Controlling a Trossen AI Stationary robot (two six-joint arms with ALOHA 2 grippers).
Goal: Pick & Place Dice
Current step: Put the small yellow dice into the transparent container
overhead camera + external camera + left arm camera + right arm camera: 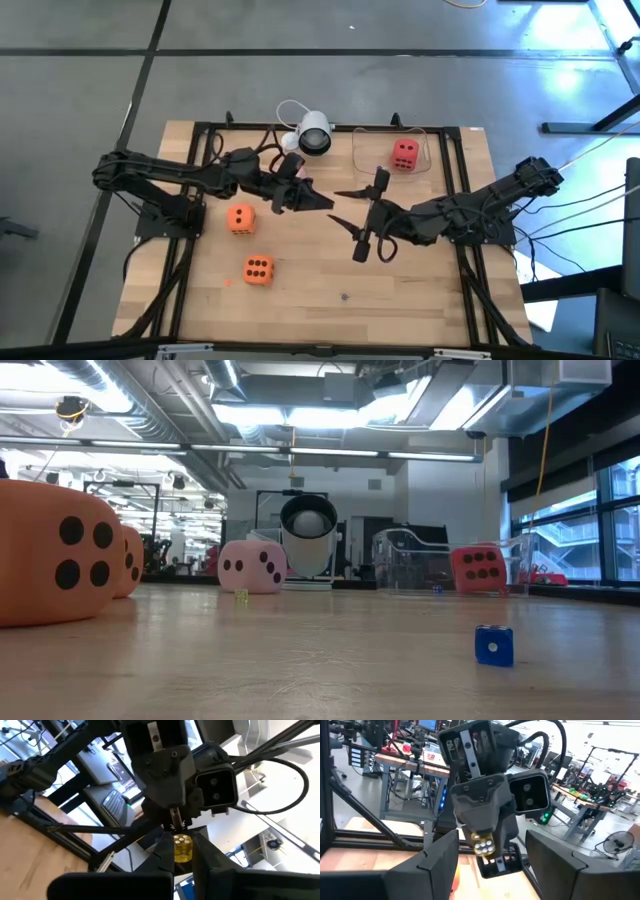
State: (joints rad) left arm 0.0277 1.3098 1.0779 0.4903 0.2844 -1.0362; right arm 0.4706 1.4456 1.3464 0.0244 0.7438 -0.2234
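Observation:
My left gripper [323,202] is held above the table's middle, shut on a small yellow die [182,849] with pale dots. My right gripper [343,208] faces it from the table's right. It is open, with one finger on each side of the yellow die [484,844], and touches nothing. Two orange dice [241,218] [257,269] rest on the wood below the left arm. A red die [405,153] sits inside a clear container [432,150] at the far edge. A pink die [252,567] stands on the table beside the white camera. My left gripper pinches the small yellow die between its two fingers [200,851], which press on two opposite faces. The fingers lie about level and point toward the table's right side. The die is lifted well clear of the table, with a dotted face [183,840] toward the wrist camera.
A white round camera [313,132] with a cable stands at the far edge. A tiny blue die [494,645] lies on the near part of the wood. A black frame [200,128] runs around the table.

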